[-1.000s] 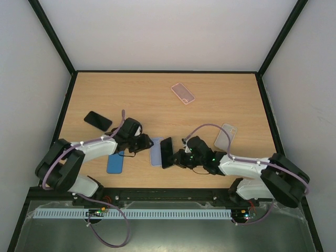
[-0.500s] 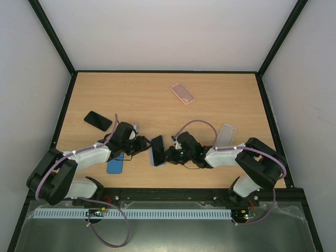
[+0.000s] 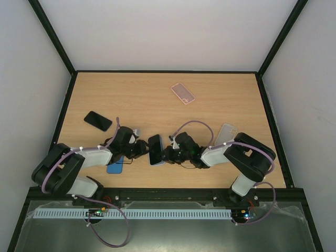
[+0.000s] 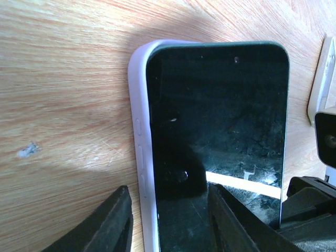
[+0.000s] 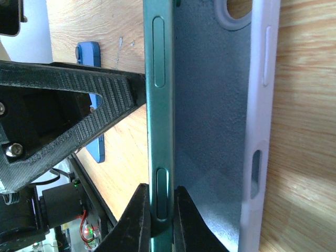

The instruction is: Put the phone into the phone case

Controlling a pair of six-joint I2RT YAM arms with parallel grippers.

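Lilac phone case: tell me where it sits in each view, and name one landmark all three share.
Top external: phone case low centre, peeking out under the phone.
Left wrist: phone case rim left of centre, along the phone's side.
Right wrist: phone case fills the right half, beside the phone's edge.
Shared landmark: the phone.

**Robotics laboratory test cell.** A bare wooden tabletop (image 3: pixel 226 100) is seen beneath the fingers (image 4: pixel 113 223). It is enclosed beyond them and to either side by plain white panels (image 3: pixel 168 31) held in a black frame (image 3: pixel 52 37). Behind the fingers, a slotted white cable duct (image 3: pixel 157 213) is mounted along the near edge, and exposed purple cables (image 3: pixel 197 125) are routed along the arms.
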